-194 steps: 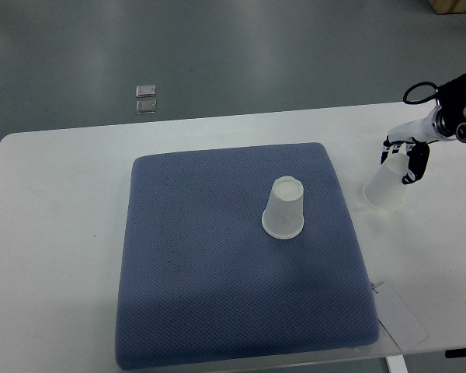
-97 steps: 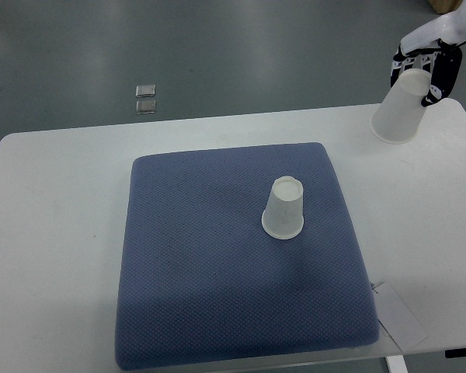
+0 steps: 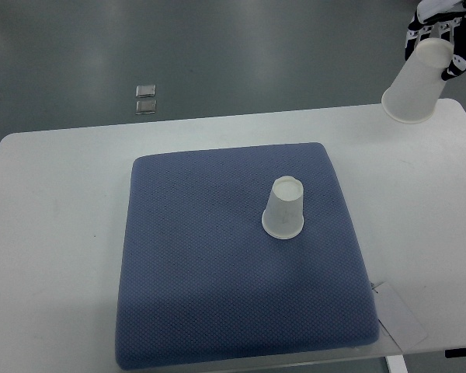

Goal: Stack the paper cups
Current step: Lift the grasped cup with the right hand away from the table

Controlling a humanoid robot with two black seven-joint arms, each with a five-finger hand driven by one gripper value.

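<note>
The right hand (image 3: 439, 39) grips an opaque white paper cup (image 3: 416, 84) upside down, up and right of the blue square cushion (image 3: 217, 295). Another white paper cup (image 3: 284, 207) stands upside down on that cushion. Both look light and easy to squash, so hold the sides softly.

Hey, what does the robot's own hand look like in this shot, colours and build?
Only the right hand shows, at the top right corner. It has a white shell on the back and black fingers with pale segments, giving a jointed, mechanical look. Most of the arm is cut off by the frame edge, so no cables or markings can be made out. The left arm is out of view.
</note>
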